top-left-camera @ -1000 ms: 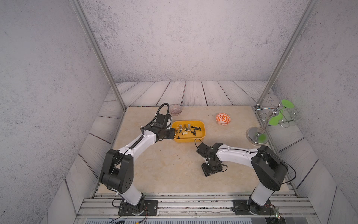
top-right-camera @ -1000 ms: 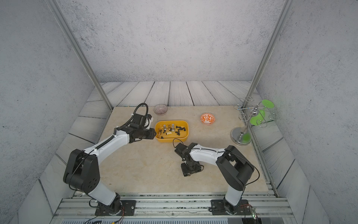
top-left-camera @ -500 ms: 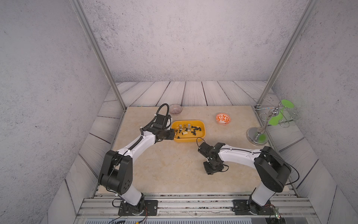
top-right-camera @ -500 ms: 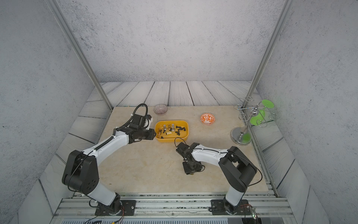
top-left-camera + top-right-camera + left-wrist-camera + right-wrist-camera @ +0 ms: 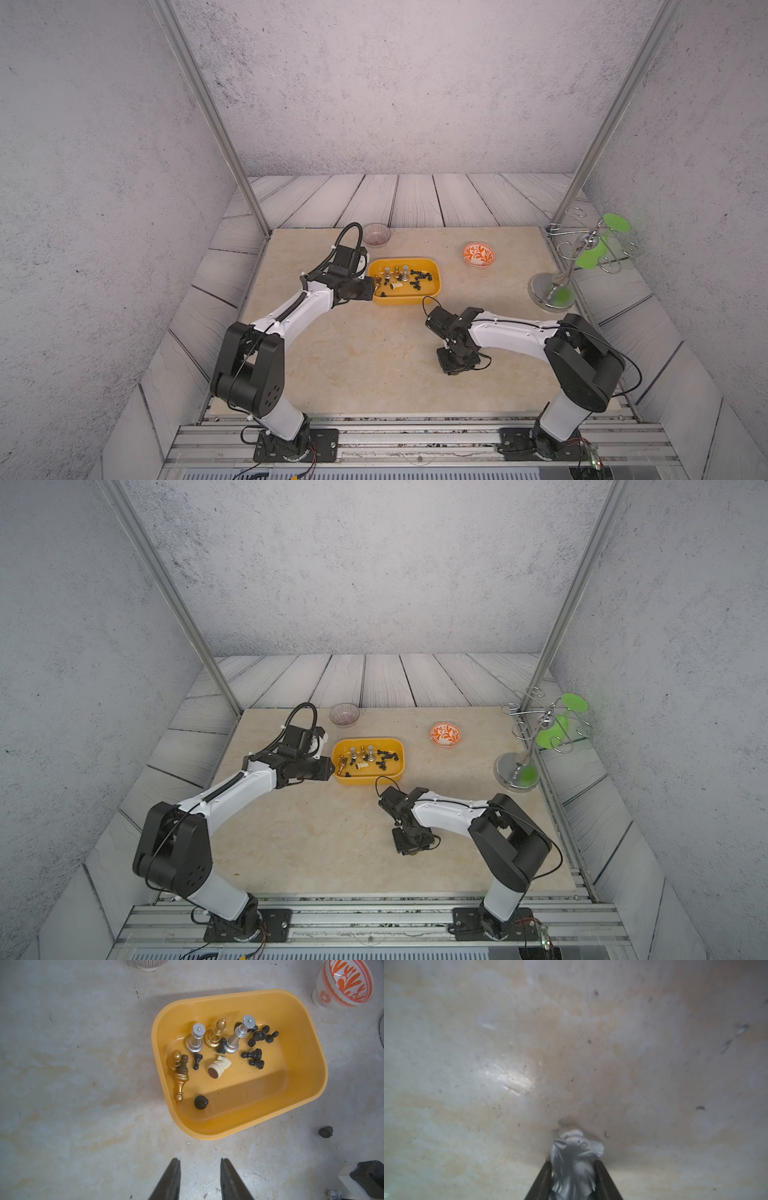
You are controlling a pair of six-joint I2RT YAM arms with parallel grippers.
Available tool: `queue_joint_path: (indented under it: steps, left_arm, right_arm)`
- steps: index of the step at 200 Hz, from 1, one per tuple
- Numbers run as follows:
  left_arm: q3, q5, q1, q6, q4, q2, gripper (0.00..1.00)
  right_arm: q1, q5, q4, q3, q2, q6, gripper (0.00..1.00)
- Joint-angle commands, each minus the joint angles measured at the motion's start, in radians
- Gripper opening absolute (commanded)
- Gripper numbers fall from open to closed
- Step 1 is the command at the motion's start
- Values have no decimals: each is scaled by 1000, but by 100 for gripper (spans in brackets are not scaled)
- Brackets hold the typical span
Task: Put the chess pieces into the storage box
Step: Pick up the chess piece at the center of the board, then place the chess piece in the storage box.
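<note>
Far wall taken as twelve o'clock. The storage box [image 5: 403, 300] is sitting just past the desk's centre, toward twelve. Most chess pieces [image 5: 234, 1043] are lying or standing inside it: silver, gold, one cream knight and small black ones.

The right gripper [image 5: 574, 1162] is hanging low over bare desk at about five o'clock from the box. Its jaws are pinching a silver knight [image 5: 576, 1151] by the flanks below the head, which is sticking out past the tips.

The left gripper [image 5: 200, 1160] is hovering at the box's nine o'clock side, with its jaws narrowly apart and nothing between them.

One loose black piece [image 5: 325, 1132] is lying on the desk near the box.

Handling, as I'm judging it: the knight is looking rigid, small and light, with a glossy metallic skin that is probably slippery. The carved head is offering no flat faces, so the neck and body, where the jaws are sitting, are seeming the safer hold. The tiny black piece is likely wanting a low pinch across its waist.
</note>
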Motion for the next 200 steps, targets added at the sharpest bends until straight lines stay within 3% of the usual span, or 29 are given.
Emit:
queue_joint_path:
  steps: [1, 54, 100, 151, 200]
  left_arm:
    - [-3, -9, 8, -1, -8, -33, 36]
    - [26, -44, 8, 1, -24, -43, 36]
    - [26, -72, 8, -10, 2, -60, 36]
    - [52, -90, 8, -13, 4, -60, 36]
    - [52, -83, 8, -13, 10, -65, 36]
  right_arm:
    - [-2, 4, -45, 0, -33, -2, 30]
    - [-19, 27, -128, 141, -115, -66, 28]
    - [-122, -4, -168, 289, -143, -190, 28]
    - [-247, -37, -174, 520, -24, -349, 28]
    - [-276, -59, -166, 779, 179, -412, 28]
